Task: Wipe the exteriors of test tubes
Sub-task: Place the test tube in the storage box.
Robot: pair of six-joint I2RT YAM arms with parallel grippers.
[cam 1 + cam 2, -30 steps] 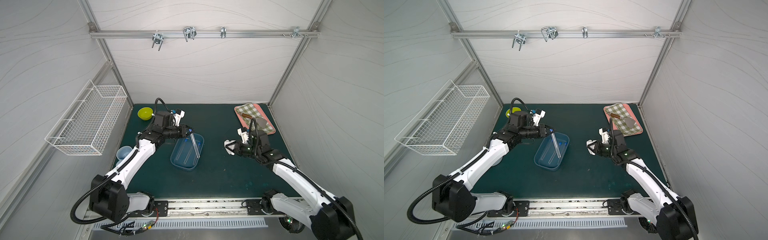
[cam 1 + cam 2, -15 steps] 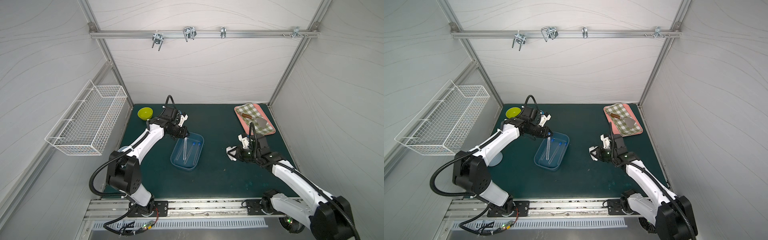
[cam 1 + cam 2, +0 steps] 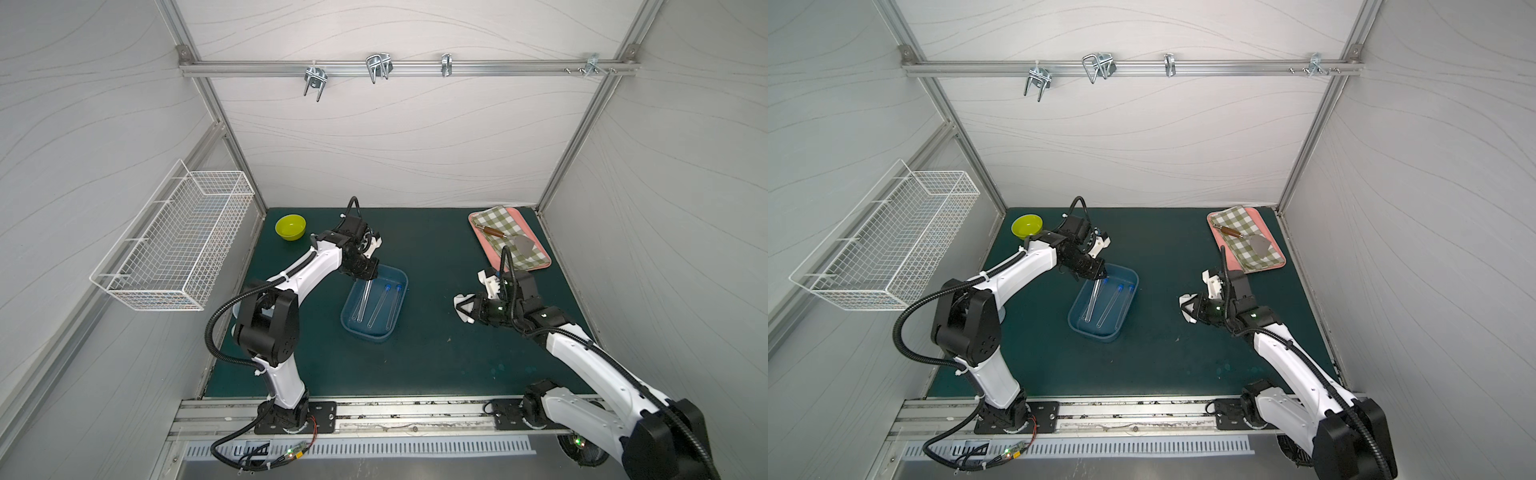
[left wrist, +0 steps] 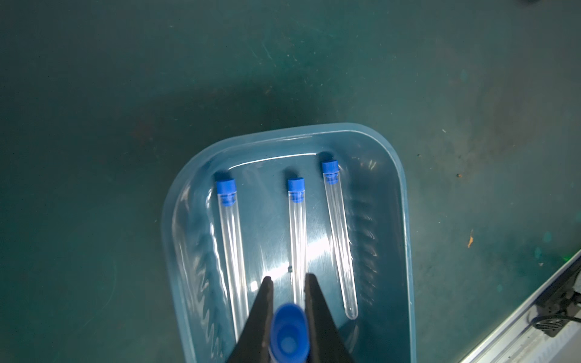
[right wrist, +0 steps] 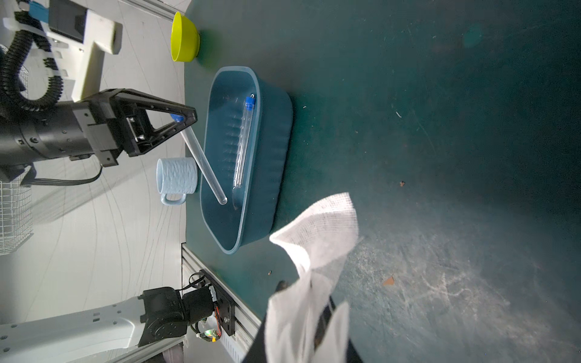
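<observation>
**Left gripper** (image 3: 369,277): closed on one test tube (image 5: 204,163) just below its blue cap. The tube is slanting down, its rounded end hanging inside the blue tray (image 3: 374,338). Whether that end is touching the tray floor cannot be told. In the left wrist view only the cap (image 4: 289,333) of this tube is showing between the black fingers (image 4: 262,301), and it is hiding the tube's body.

**Three other tubes** (image 4: 338,235): lying side by side on the tray floor, caps pointing the same way, none touching. The gripper is cutting off the lower ends of two of them. In the right wrist view only one of them is showing clearly.

**Right gripper** (image 3: 464,308): pinching a white cloth (image 5: 320,226), well apart from the tray. The cloth is draping over the fingertips and hiding them.

**Mug** (image 5: 177,176): pale blue, standing just beside the tray. In both top views the left arm is covering most of it.

**Bowl** (image 3: 290,226): yellow-green, sitting near the back corner.
</observation>
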